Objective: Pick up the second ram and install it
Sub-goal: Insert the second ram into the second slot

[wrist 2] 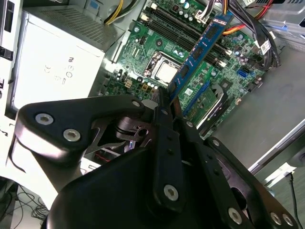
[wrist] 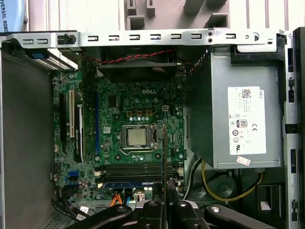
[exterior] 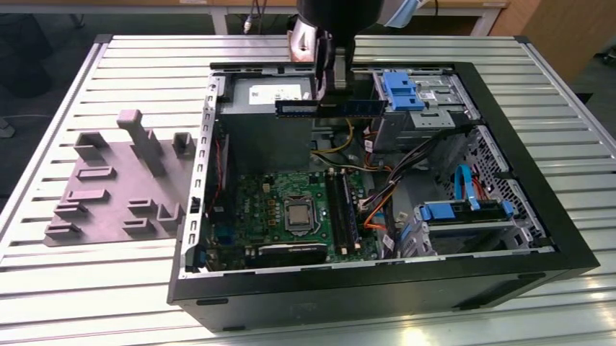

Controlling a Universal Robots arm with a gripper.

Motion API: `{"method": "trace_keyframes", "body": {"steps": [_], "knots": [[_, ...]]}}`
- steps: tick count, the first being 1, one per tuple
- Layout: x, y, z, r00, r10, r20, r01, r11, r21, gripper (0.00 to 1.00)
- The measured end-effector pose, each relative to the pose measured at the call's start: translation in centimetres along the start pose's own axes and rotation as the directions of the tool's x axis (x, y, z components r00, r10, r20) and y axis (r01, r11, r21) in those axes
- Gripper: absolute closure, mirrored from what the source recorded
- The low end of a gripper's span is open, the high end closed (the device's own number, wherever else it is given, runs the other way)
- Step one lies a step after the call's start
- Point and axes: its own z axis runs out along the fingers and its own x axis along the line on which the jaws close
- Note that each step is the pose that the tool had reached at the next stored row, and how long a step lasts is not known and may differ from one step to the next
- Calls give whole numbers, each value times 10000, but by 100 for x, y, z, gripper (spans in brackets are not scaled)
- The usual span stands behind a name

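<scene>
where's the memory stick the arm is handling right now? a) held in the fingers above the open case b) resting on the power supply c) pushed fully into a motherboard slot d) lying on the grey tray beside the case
a: in the exterior view the gripper is shut on the memory stick, which hangs level over the open computer case, above the motherboard.

The second ram (exterior: 361, 106), a thin blue stick with dark chips, hangs level on edge in the jaws.
</scene>
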Motion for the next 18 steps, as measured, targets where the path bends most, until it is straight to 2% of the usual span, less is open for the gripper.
{"method": "trace_keyframes", "body": {"steps": [10, 18], "knots": [[0, 0, 7, 9988, 498, 0, -498, 9988, 11, 85], [0, 0, 11, 9938, 1108, 6, -1108, 9938, 24, 85]]}}
